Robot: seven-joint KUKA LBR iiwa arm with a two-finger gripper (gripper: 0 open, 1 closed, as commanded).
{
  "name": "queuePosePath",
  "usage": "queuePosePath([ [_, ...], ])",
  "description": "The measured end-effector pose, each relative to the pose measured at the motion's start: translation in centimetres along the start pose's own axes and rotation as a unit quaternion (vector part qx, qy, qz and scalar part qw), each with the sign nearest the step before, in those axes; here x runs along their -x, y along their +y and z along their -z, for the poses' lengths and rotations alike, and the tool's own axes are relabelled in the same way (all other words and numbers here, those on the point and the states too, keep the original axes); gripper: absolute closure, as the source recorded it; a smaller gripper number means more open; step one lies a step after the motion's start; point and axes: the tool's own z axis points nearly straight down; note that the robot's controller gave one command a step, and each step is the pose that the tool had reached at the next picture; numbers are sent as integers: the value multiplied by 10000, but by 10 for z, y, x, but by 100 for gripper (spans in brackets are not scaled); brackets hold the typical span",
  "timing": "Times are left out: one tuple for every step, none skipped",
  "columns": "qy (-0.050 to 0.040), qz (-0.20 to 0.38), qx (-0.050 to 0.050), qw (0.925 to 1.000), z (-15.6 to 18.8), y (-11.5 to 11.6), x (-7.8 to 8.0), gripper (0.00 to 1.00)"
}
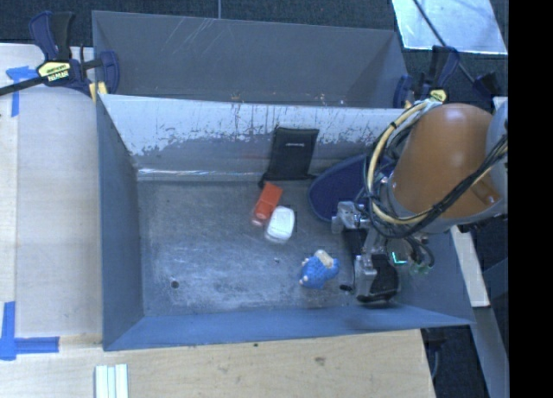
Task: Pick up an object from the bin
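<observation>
I have the hand (371,282) low in the bin (119,241), close to the front right corner, with the arm's orange cover and cables above it. From this angle I cannot tell how far the hand is open, and I see nothing that it plainly has hold of.

The nearest thing is a small blue object (318,269) with a pale yellowish patch on top. It lies on the bin floor just beside the hand, on its left in the picture, and I think it is apart from the hand rather than touching.

Further back, an orange block (267,203) and a white lump (281,224) lie against each other. A black flat piece (294,153) leans on the back wall. A dark blue rounded thing (339,187) sits partly under the arm.
</observation>
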Motion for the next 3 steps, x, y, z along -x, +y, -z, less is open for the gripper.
queuePosePath([
  [26,-163,-2,9999,-94,6,35,0],
  [-37,-170,-13,9998,-89,4,38,100],
  [-88,-82,-3,9999,32,17,81,100],
])
